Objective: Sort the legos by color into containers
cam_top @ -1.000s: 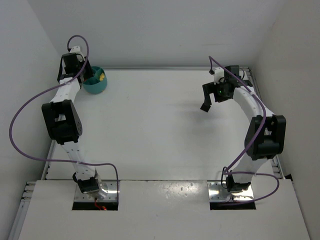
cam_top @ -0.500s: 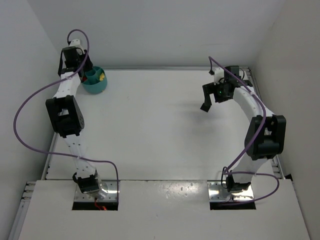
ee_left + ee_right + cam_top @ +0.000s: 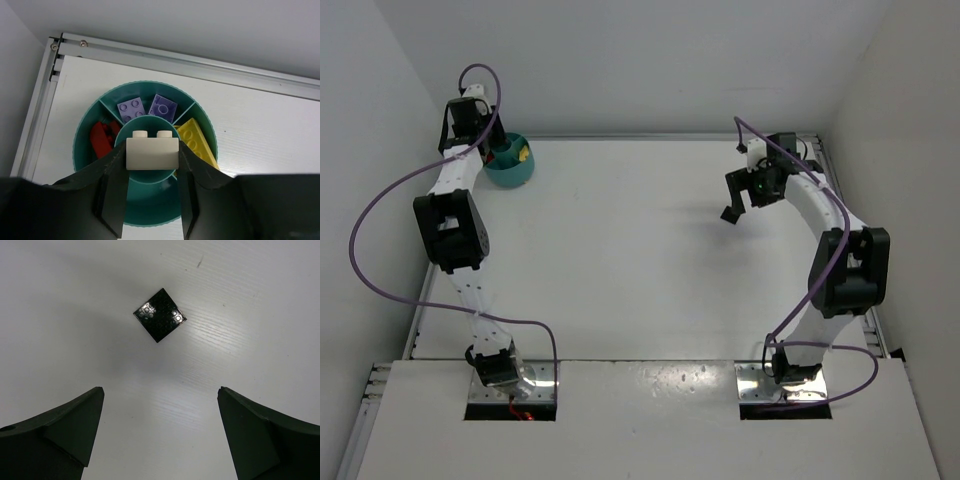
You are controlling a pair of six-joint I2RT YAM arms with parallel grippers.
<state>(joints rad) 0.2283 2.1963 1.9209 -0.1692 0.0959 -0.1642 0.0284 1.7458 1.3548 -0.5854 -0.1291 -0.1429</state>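
My left gripper (image 3: 152,167) is shut on a cream-white lego (image 3: 152,154) and holds it above the central ring of the teal bowl (image 3: 80,145). The bowl's compartments hold two purple legos (image 3: 131,109), a yellow lego (image 3: 197,142) and red legos (image 3: 102,137). In the top view the bowl (image 3: 512,165) sits at the far left corner, with the left gripper (image 3: 490,150) over it. My right gripper (image 3: 160,392) is open and empty, hovering above the table. A flat black lego (image 3: 160,315) lies on the table just beyond its fingertips.
A metal rail (image 3: 200,62) and the back wall run right behind the bowl. The left side wall stands close to the left arm (image 3: 450,230). The right arm (image 3: 845,265) stands near the right wall.
The left wrist has shifted slightly back and up over the bowl's left side. The right arm has hardly moved.
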